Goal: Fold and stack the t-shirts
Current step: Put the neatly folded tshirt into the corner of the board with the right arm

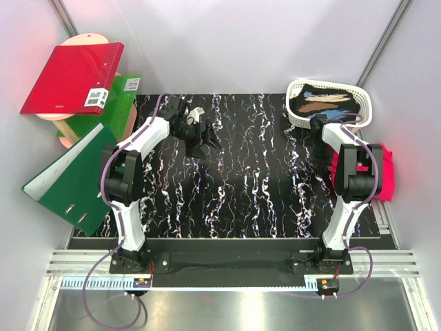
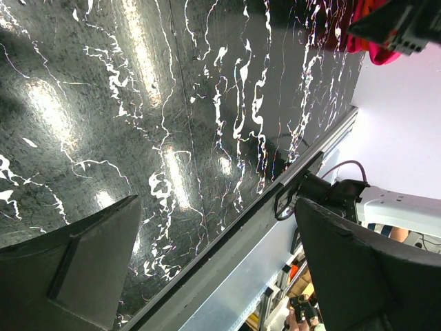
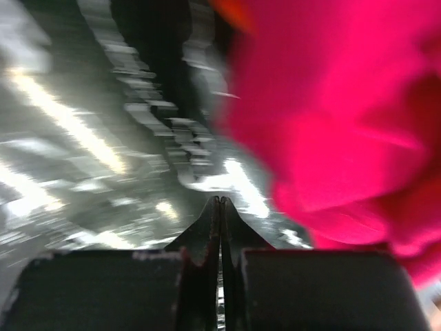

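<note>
Your right gripper (image 3: 219, 204), fingertips pressed together on nothing, hangs low over the black marbled table (image 1: 241, 186) just beside the magenta t-shirt (image 3: 331, 138). The shirt lies in a loose heap at the table's right edge, neither spread nor folded. The closed tips point at the tabletop next to the cloth and do not touch it in this view, so this reads as an approach, not a grasp. You will likely need to part the jaws before you can pinch a hem. A blurred sliver at the top of the right wrist view looks like the orange t-shirt (image 3: 233, 8); you cannot tell how it lies.

Your left gripper (image 2: 217, 205) stands wide apart and holds nothing, hovering over bare table toward the back left, well apart from both shirts. It seems parked there, ready to take the second corner once a shirt is drawn out to the middle, where there is room to spread it.

Behind the right arm sits a white basket (image 1: 295, 89), and a red ring binder (image 1: 72, 77) lies off to the far left. Neither plays a part in folding. All folding and stacking remains to be done.
</note>
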{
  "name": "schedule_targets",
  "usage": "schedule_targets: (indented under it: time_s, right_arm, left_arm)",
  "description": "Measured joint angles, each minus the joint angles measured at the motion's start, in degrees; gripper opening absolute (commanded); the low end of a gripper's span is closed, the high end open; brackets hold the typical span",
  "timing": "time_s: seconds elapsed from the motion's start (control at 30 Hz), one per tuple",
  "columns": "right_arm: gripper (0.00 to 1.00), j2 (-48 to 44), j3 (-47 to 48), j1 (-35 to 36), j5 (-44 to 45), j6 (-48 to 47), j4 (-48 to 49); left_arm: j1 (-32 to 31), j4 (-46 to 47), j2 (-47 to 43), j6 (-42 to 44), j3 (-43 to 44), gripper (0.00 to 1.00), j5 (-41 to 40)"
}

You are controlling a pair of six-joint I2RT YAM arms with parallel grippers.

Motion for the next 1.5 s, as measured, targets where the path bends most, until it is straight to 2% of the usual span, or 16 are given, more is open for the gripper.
schedule_targets:
  time_s: [0.3,0.63,1.2,1.37,1.5]
  right_arm:
    - [0.0,0.87,-3.54,-0.02,15.04,3.3,-4.61]
    - [0.0,5.31,-4.85,-0.02,19.98,5.51,-7.96]
    - [0.0,8.94,-3.58,-6.36,21.27,4.74,-14.49]
    - [0.0,4.33,0.42,-6.03,19.19,3.82,-16.17]
    - [0.0,-4.13,5.38,-4.61,13.27,2.32,-16.74]
  left_arm:
    - [0.0,0.02,0.0,0.0,0.0,0.99,0.42]
    - [0.0,0.02,0.0,0.07,0.0,0.99,0.7]
    - [0.0,0.07,0.0,0.44,0.0,0.99,0.9]
    - [0.0,0.15,0.0,0.44,0.0,0.99,0.9]
    - [0.0,0.2,0.0,0.44,0.0,0.99,0.87]
